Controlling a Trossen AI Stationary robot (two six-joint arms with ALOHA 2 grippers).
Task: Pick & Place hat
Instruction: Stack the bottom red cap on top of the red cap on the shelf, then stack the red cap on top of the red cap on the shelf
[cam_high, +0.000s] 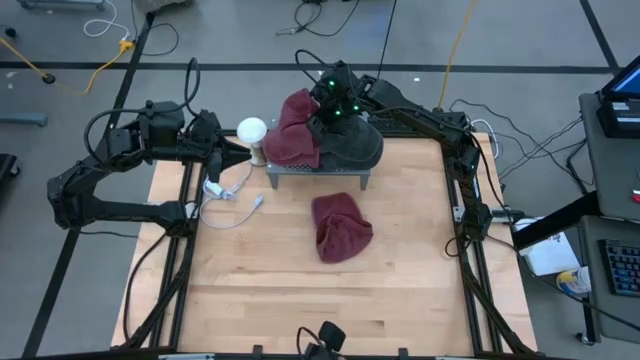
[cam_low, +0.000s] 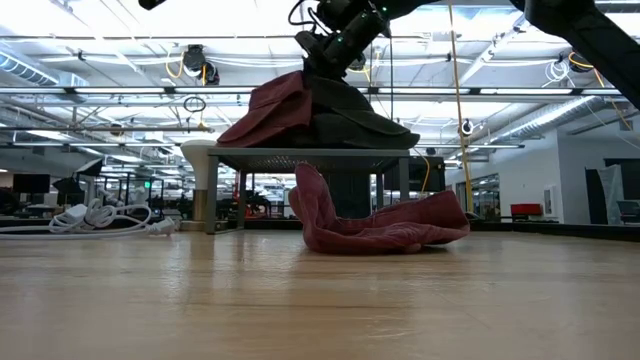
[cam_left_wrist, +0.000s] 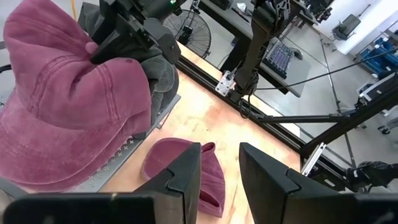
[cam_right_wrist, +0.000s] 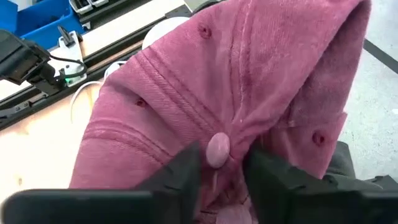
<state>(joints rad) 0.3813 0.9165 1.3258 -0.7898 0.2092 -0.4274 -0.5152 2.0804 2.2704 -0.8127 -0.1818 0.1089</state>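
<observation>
A maroon cap (cam_high: 295, 132) (cam_right_wrist: 186, 93) sits on a small grey stand (cam_high: 318, 176), its crown leaning against a dark grey hat (cam_high: 355, 145) on the same stand. A second maroon cap (cam_high: 340, 228) (cam_low: 380, 225) lies crumpled on the table in front of the stand. My right gripper (cam_high: 328, 108) (cam_right_wrist: 219, 163) is over the stand, opening at the first cap's crown. My left gripper (cam_left_wrist: 221, 165) (cam_high: 232, 150) is open, hovering left of the stand. My right gripper is letting go of the maroon cap's crown at its top button (cam_right_wrist: 217, 149), with one finger on each side of the bunched cloth. It comes from above, slanting in from the far right. The cap still rests on the stand and against the grey hat (cam_low: 365, 125).
A white round-topped object (cam_high: 252, 130) (cam_low: 200, 155) stands just left of the stand, close to my left gripper. A white cable with a plug (cam_high: 228, 192) lies on the table's left part. Bare wood (cam_high: 300, 300) spreads toward the near edge.
</observation>
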